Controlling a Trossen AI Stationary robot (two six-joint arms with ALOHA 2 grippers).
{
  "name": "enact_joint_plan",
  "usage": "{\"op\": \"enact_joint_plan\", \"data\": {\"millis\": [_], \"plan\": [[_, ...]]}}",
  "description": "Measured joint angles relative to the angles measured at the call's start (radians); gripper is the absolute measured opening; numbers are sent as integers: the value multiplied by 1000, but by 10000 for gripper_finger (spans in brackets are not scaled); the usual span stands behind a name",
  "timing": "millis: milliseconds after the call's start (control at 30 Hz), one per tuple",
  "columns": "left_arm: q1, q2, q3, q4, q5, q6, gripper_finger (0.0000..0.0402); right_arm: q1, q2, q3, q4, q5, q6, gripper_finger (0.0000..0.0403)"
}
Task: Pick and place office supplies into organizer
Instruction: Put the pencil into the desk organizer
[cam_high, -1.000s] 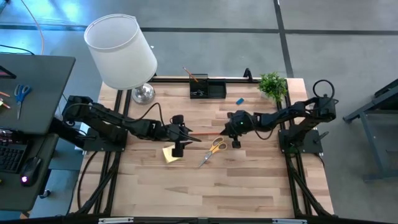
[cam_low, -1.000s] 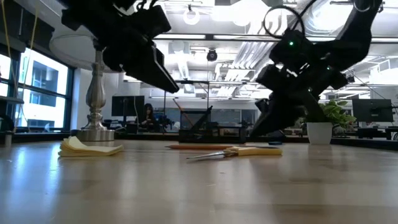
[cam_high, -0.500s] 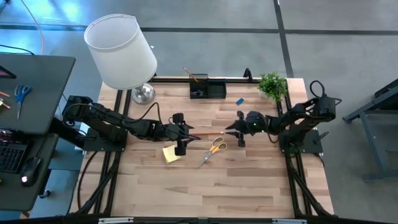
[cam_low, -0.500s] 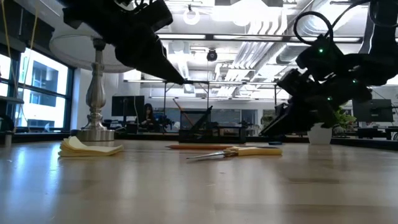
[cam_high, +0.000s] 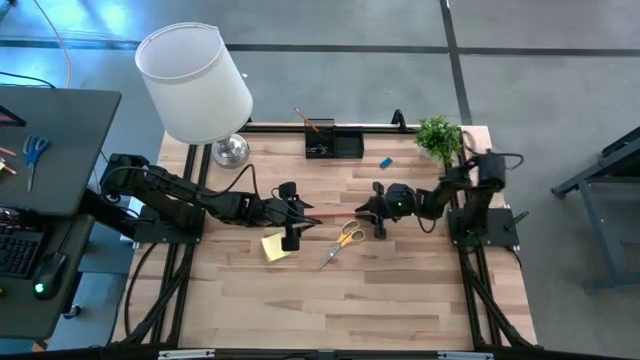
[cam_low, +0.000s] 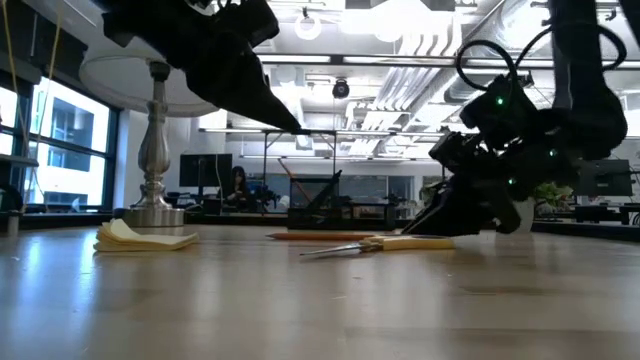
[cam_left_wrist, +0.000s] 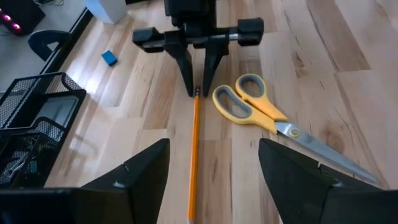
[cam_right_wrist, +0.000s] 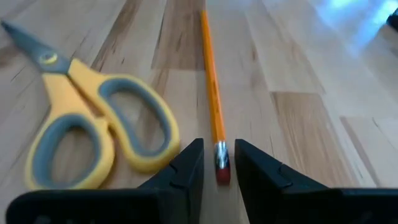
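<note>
- Far left of the bench (cam_high: 400, 310), the lamp (cam_high: 195, 80) stands at the back corner, its white shade hanging over the edge.
- The left hand (cam_high: 303, 214) hovers above the bench near the middle, fingers spread wide, nothing in them.
- Just below it in the overhead view lies the yellow sticky-note pad (cam_high: 274, 246), flat on the wood.
- The pencil (cam_left_wrist: 194, 155) lies flat on the bench, running from between the left hand's open fingers towards the right hand.
- At the back edge sits the black organizer (cam_high: 334, 144), well apart from both hands, with another pencil standing tilted in its left end.
- The scissors (cam_high: 345, 240) lie flat just beside the pencil, handles towards the right hand, blades pointing away.
- The right hand (cam_high: 364, 210) is down at the bench, its two fingers (cam_right_wrist: 180, 171) a narrow gap apart, straddling the pencil's eraser end; they stand either side of it and I cannot tell if they touch it.
- Further right, the blue eraser (cam_high: 385, 162) rests near the plant (cam_high: 438, 136) at the back corner.
</note>
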Motion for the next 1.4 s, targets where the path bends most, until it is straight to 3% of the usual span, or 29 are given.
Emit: {"op": "enact_joint_plan", "data": {"millis": [300, 667, 900, 1167, 1400], "plan": [[0, 0, 0, -2, 0, -12, 236, 0, 203, -1, 240, -23, 48, 84], [0, 0, 0, -1, 0, -22, 236, -11, 205, -1, 229, -50, 20, 12], [0, 0, 0, -5, 0, -22, 236, -27, 206, 0, 235, -67, 21, 9], [0, 0, -1, -8, -34, 24, 236, -27, 61, -6, 111, -43, 118, 6], [-1, 0, -1, -44, -151, 156, 236, 0, -213, 59, -323, 40, 172, 5]]}}
